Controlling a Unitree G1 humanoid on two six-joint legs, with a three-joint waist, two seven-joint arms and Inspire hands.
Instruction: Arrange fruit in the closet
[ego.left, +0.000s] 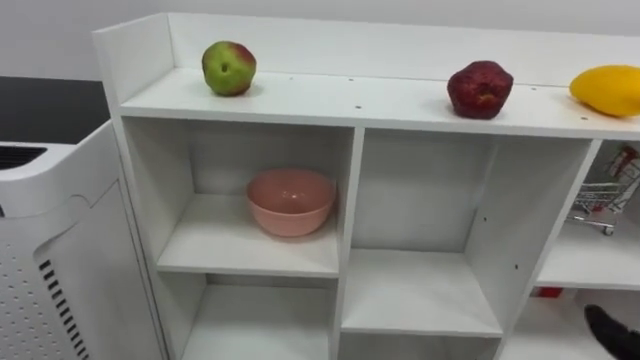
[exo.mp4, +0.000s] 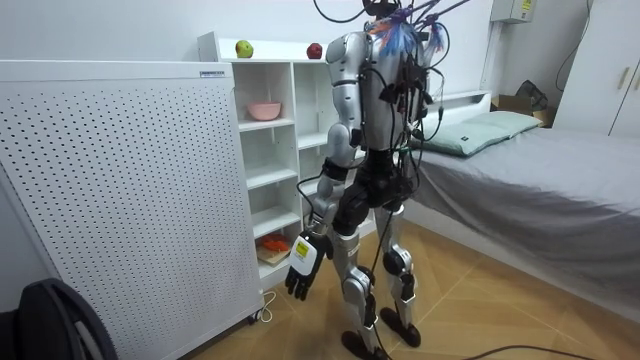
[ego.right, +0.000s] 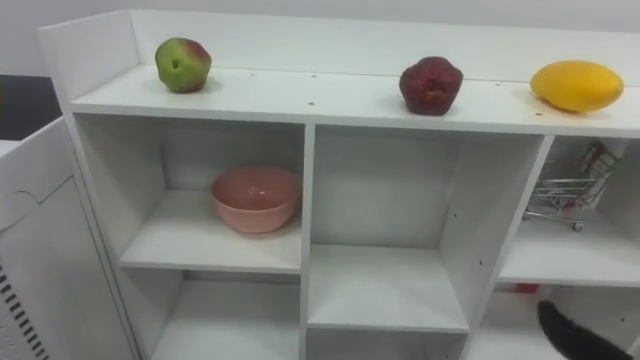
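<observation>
I stand facing the white shelf unit (ego.left: 348, 220) and look down on its top board, where all three fruits lie in a row, well apart from one another. The green-and-red apple (ego.left: 229, 68) sits at the upper left of the eye views. The dark red fruit (ego.left: 480, 89) sits right of centre (an apple, I think, though its lumpy skin leaves me unsure). The yellow mango (ego.right: 577, 85) lies on its side at the upper right. Below the apple, in the upper left compartment, a pink bowl (ego.left: 290, 201) stands upright and empty on its shelf. The middle compartment beside it holds nothing, and at the right edge a small wire shopping cart (ego.left: 600, 195) stands in the next one. A white perforated panel (ego.left: 40, 260) fills the lower left corner, just beside the shelf unit. In the room view my left hand (exo.mp4: 303, 265) hangs low at my side, fingers relaxed and holding nothing, near the unit's lower shelves. A dark tip at the lower right corner of the eye views is my right hand (ego.left: 610, 330); I cannot tell how its fingers are set. A bed (exo.mp4: 540, 170) lies on the room view's right.
</observation>
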